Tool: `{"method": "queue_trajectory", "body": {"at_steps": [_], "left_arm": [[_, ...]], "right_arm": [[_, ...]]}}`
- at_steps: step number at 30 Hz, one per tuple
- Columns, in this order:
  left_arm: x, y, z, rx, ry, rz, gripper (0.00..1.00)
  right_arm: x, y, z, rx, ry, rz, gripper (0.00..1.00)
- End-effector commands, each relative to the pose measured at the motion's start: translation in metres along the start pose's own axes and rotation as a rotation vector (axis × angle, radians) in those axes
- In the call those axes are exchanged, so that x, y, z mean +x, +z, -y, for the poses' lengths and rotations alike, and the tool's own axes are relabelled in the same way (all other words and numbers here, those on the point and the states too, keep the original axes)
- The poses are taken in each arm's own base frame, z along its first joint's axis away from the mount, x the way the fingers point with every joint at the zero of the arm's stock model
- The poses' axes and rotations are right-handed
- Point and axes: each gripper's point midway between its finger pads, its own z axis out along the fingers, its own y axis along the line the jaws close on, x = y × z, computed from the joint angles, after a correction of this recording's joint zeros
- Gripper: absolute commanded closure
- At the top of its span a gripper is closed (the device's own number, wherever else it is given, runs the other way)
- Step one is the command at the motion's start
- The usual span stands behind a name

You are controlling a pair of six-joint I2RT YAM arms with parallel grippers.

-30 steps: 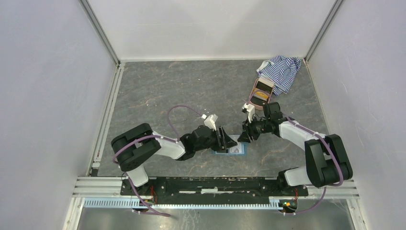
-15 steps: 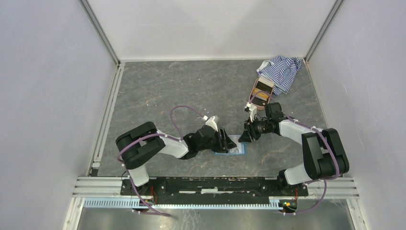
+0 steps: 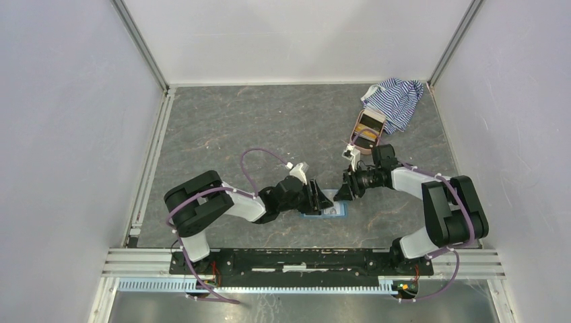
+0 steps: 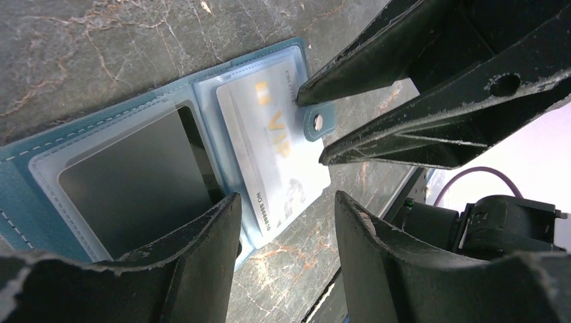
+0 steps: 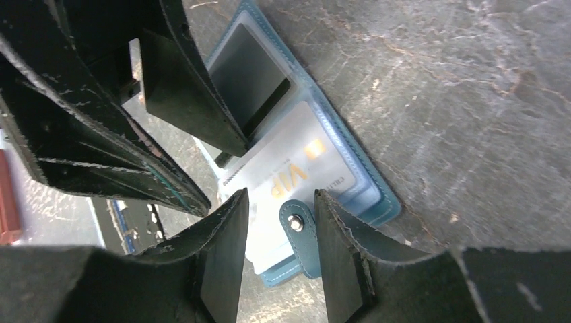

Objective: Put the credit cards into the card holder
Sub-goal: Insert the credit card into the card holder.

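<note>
The teal-blue card holder (image 4: 40,182) lies open on the table, also visible in the top view (image 3: 331,211). A dark grey card (image 4: 128,182) sits in its left clear pocket. A pale card with gold "VIP" lettering (image 4: 269,145) lies in the right pocket and sticks out past the edge. My left gripper (image 4: 286,198) is open, low over the holder's near edge. My right gripper (image 5: 281,196) is open, with the snap tab (image 5: 296,225) between its fingers, close to one finger. In the top view, both grippers, left (image 3: 320,197) and right (image 3: 341,191), meet over the holder.
A pink oval case (image 3: 368,130) with something tan inside lies at the back right. A blue-white striped cloth (image 3: 394,99) lies behind it, near the corner. Metal rails run along the left and near table edges.
The left arm has shifted slightly right but its gripper has stayed over the holder. The right gripper has edged a little toward it. The holder has stayed in place.
</note>
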Motion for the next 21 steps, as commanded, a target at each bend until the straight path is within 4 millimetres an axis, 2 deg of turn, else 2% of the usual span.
{"method": "queue_trajectory", "body": {"at_steps": [1,9,15,18,21], "left_arm": [[0.001,0.005,-0.004,-0.018,0.051,0.001,0.40],[0.001,0.006,-0.005,-0.031,0.050,-0.003,0.46],[0.003,0.008,-0.008,-0.041,0.044,-0.009,0.50],[0.003,0.008,-0.008,-0.039,0.041,-0.011,0.51],[0.002,0.007,-0.008,-0.045,0.039,-0.008,0.51]], "right_arm": [[-0.006,0.003,-0.014,-0.096,0.016,0.035,0.53],[-0.018,-0.004,-0.024,-0.130,-0.023,0.084,0.54],[-0.014,-0.008,-0.005,-0.024,-0.029,0.072,0.55],[-0.013,-0.006,-0.007,-0.056,-0.009,0.058,0.58],[-0.015,-0.006,-0.012,-0.074,-0.022,0.068,0.67]]}}
